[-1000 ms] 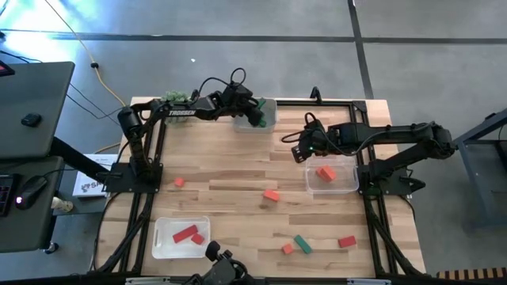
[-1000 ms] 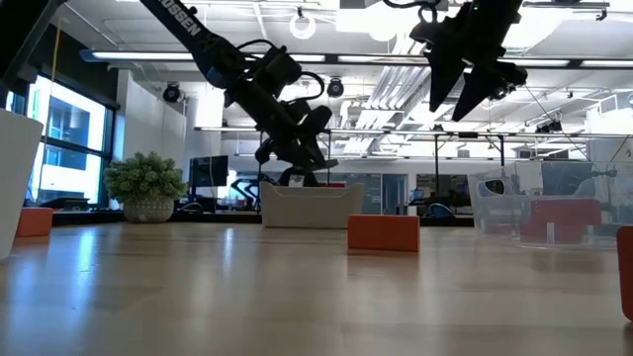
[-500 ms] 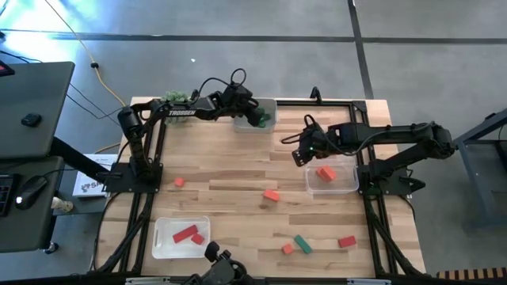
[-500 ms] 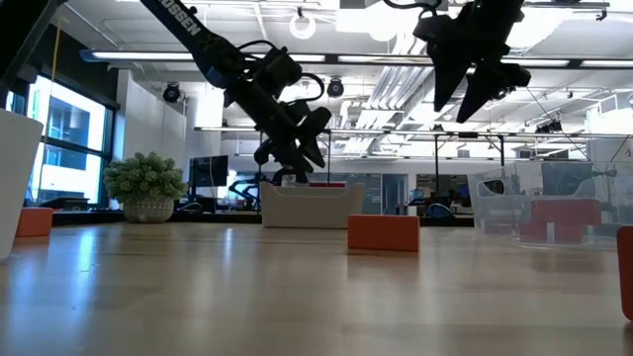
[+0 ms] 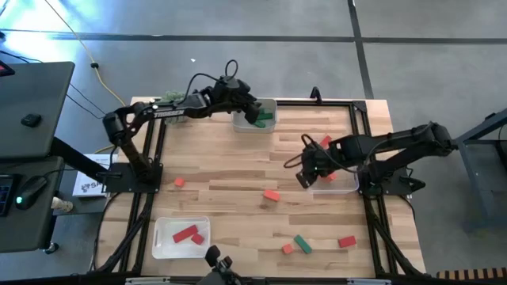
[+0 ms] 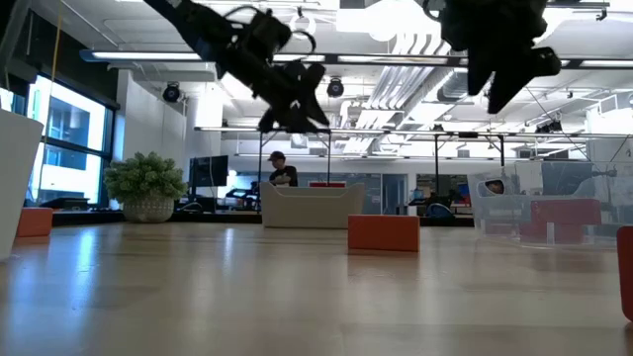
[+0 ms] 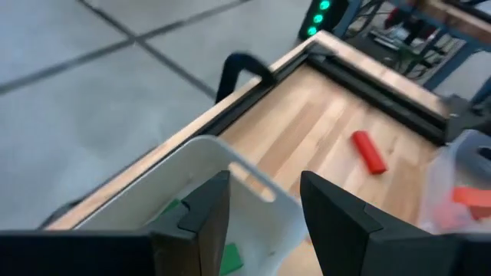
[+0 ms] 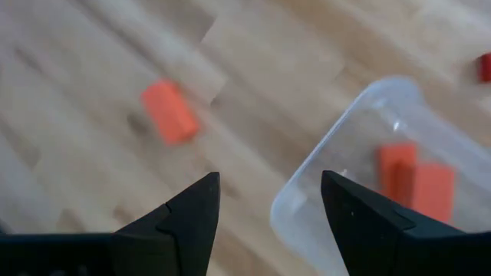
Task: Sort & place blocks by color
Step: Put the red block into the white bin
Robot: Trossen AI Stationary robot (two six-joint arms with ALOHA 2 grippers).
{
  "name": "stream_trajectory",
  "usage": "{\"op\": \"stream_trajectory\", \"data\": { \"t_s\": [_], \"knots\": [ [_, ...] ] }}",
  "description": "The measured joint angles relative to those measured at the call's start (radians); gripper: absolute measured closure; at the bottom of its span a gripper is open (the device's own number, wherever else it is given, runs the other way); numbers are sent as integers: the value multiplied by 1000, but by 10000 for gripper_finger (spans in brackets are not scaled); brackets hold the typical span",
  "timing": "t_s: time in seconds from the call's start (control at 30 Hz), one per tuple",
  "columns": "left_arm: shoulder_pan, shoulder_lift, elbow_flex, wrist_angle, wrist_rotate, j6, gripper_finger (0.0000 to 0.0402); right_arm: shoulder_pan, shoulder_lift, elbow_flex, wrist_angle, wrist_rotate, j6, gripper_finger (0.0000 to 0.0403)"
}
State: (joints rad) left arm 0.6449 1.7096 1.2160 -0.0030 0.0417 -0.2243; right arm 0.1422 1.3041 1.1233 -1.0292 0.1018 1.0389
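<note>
My left gripper [image 5: 253, 108] hangs open above the white tray [image 5: 247, 124] at the table's far edge; green blocks [image 5: 264, 119] lie in that tray, also seen as green blocks [image 7: 230, 257] in the left wrist view. My right gripper [image 5: 304, 174] is open and points down beside the left wall of the clear tray [image 5: 342, 187], which holds orange blocks [image 8: 418, 180]. An orange block [image 5: 272, 195] lies on the wood near it, the orange block [image 8: 170, 112] of the right wrist view. A red block [image 5: 325, 141] lies farther back.
A white tray [image 5: 162, 229] at the near left holds red blocks [image 5: 185, 233]. Loose on the wood: an orange block [image 5: 179, 181] at the left, and an orange [image 5: 287, 248], a green [image 5: 302, 244] and a red block [image 5: 346, 241] near the front. A plant [image 6: 146, 183] stands at the far left.
My left gripper has risen from the far white tray, and the green block that was at its fingers lies in the tray. My right gripper has swung toward the table's near edge, from behind the clear tray to its left side, and has turned.
</note>
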Motion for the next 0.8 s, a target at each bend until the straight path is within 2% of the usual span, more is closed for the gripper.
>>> {"op": "stream_trajectory", "data": {
  "t_s": [0.3,0.53,0.8],
  "knots": [
    [-74,-171,0,-69,0,105,254,109,0,0,-7,-184,0,187],
    [-156,-285,0,-251,0,142,254,195,0,0,-6,-223,-7,187],
    [-283,-353,0,-473,0,142,255,323,0,0,-6,-217,2,186]
  ]
}}
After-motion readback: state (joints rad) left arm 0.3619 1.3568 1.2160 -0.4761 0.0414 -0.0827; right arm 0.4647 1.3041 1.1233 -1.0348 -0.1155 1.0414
